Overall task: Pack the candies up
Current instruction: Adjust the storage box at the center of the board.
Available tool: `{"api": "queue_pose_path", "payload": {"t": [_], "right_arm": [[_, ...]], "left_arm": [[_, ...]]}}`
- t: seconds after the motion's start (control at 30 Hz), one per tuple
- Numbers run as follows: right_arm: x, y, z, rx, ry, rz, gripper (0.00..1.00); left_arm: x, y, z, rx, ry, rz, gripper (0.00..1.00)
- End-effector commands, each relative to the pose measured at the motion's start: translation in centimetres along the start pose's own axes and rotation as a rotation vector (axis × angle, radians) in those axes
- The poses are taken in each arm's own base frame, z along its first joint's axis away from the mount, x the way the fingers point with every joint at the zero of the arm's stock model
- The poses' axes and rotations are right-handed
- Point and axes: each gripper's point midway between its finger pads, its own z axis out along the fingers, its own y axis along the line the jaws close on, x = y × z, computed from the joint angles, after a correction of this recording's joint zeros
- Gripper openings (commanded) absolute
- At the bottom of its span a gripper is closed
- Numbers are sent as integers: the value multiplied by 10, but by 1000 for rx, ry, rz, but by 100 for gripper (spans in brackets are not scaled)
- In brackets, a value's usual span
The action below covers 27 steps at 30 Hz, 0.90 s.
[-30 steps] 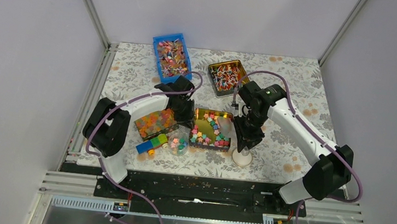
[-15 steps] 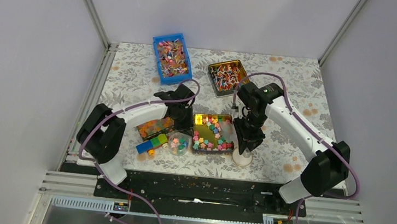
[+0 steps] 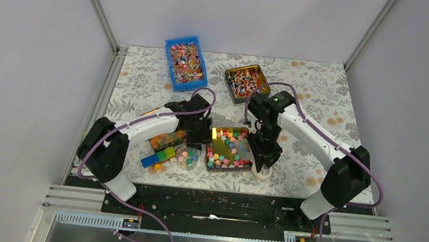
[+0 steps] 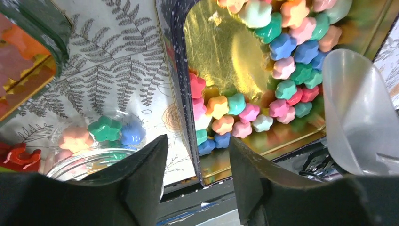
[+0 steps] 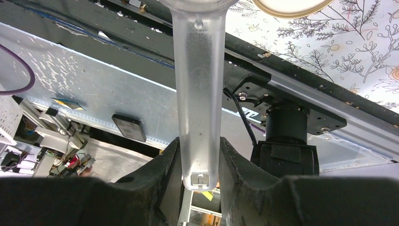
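- Your left pincer [image 4: 196,143] is hanging open astride the wall of the gold tin [image 4: 211,52], candies [image 4: 282,66] lying inside.
- Your right pincer [image 5: 200,141] is clamping the translucent scoop [image 5: 197,70] by its handle.

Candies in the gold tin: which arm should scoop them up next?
Right. The right gripper grips the scoop by its handle, its bowl beside the candies in the gold tin. The left gripper is open and empty.
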Motion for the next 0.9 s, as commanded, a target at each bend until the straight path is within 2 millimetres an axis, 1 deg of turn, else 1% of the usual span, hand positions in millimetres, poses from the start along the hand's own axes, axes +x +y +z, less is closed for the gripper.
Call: {"api": "queue_pose_path", "payload": {"t": [0.0, 0.07, 0.17, 0.3, 0.43, 0.6, 0.87], "right_arm": [[6, 1, -9, 23, 7, 0, 0], [7, 1, -8, 27, 14, 0, 0], [9, 1, -6, 29, 30, -2, 0], [11, 3, -5, 32, 47, -7, 0], [12, 5, -5, 34, 58, -12, 0], [15, 5, -5, 52, 77, -10, 0], [18, 6, -10, 92, 111, -18, 0]], "left_arm": [[-34, -7, -10, -4, -80, 89, 52], [-43, -3, -9, -29, -79, 105, 52], [-51, 1, -3, -51, -65, 125, 48], [-51, -1, 4, -39, -42, 126, 35], [-44, 0, 9, -32, -18, 96, 14], [-34, 2, 8, -11, -16, 37, 0], [-22, -4, 6, 10, -31, -45, 0]]}}
